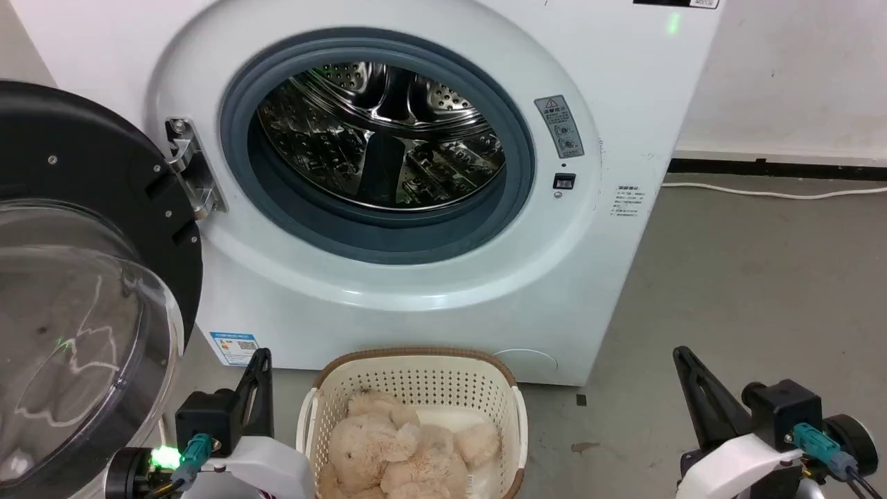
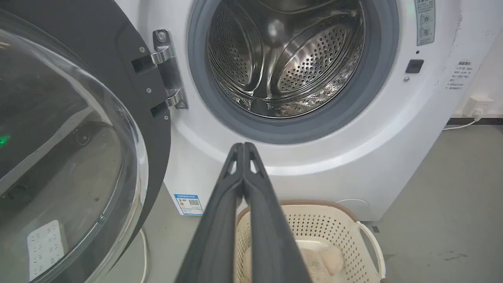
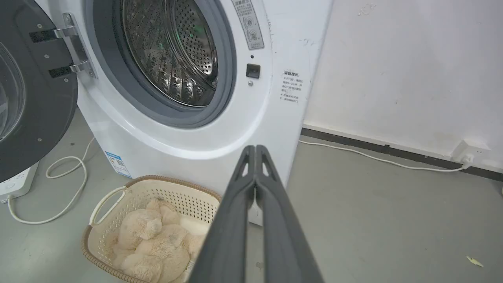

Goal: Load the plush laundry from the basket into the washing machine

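The cream-beige plush teddy bear (image 1: pixel 398 450) lies curled in the oval perforated basket (image 1: pixel 416 360) on the floor before the white washing machine (image 1: pixel 624 104). The bear (image 3: pixel 151 241) and basket (image 3: pixel 129 184) also show in the right wrist view. The washer's door (image 1: pixel 76 263) stands swung open to the left, and the steel drum (image 1: pixel 381 132) is bare. My left gripper (image 1: pixel 262 355) is left of the basket, fingers together, holding nothing; its tips (image 2: pixel 243 146) meet. My right gripper (image 1: pixel 679 352) is well right of the basket, shut and empty, with its tips (image 3: pixel 255 148) touching.
Grey concrete floor (image 1: pixel 748 277) spreads to the right of the washer. A white cable (image 1: pixel 769 193) runs along the wall base to a socket (image 3: pixel 469 151). Another white cord (image 3: pixel 67 184) and a power strip (image 3: pixel 15 182) lie on the floor under the open door.
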Robot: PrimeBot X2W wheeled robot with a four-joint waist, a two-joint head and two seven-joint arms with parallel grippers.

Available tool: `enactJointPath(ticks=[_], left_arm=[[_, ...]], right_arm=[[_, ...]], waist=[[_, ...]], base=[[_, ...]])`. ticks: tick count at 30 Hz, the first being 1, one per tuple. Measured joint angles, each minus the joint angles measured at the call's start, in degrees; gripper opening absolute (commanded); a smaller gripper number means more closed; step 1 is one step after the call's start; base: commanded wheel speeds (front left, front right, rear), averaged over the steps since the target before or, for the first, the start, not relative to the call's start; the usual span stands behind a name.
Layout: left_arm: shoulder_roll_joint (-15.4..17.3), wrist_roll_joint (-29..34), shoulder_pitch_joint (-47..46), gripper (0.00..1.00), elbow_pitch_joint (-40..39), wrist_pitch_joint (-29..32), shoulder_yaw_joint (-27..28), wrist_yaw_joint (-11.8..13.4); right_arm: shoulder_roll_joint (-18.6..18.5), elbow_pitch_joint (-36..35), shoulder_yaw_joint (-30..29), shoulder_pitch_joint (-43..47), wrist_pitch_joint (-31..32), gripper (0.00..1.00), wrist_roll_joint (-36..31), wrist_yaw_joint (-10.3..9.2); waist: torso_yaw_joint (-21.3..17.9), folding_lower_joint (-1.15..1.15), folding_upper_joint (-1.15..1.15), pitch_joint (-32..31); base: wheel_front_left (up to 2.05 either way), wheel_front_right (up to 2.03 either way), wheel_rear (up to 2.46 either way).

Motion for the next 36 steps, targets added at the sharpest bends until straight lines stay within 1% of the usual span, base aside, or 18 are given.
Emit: enactJointPath(ticks=[36], left_arm=[[0.0, 0.0, 0.0, 0.0, 0.0, 0.0, 0.0, 0.0]], right_arm=[[0.0, 0.0, 0.0, 0.0, 0.0, 0.0, 0.0, 0.0]], waist=[[0.0, 0.0, 0.0, 0.0]], base=[[0.0, 0.0, 0.0]])
